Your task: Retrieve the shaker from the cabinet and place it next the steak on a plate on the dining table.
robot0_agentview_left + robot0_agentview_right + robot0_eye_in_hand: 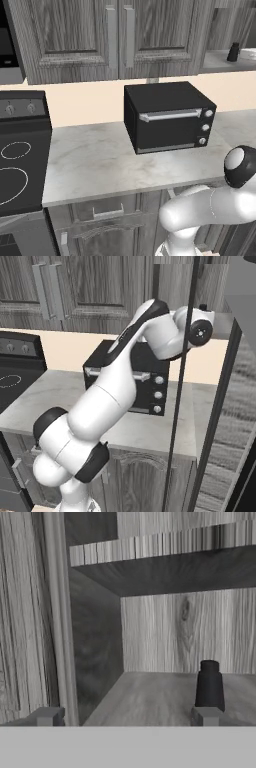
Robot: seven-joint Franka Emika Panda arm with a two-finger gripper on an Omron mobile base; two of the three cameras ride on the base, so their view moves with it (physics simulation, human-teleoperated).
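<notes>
The small black shaker [209, 684] stands upright on the lower shelf of the open grey wood-grain cabinet [95, 637]. My gripper [127, 717] is open at the cabinet's mouth, level with that shelf. Its right fingertip [207, 715] is just in front of the shaker's base and the left fingertip [47, 716] is by the cabinet's side frame. Nothing is between the fingers. From the left base view the shaker [233, 52] shows on the cabinet [218, 62] shelf at the upper right. The steak, the plate and the dining table are out of view.
A black toaster oven [170, 117] sits on the marble counter [90, 165] under the wall cabinets. The black stove [17, 150] is at the left. The white shape beside the shaker is my own hand. The open door's edge [184, 381] crosses in front of the arm's wrist [200, 331].
</notes>
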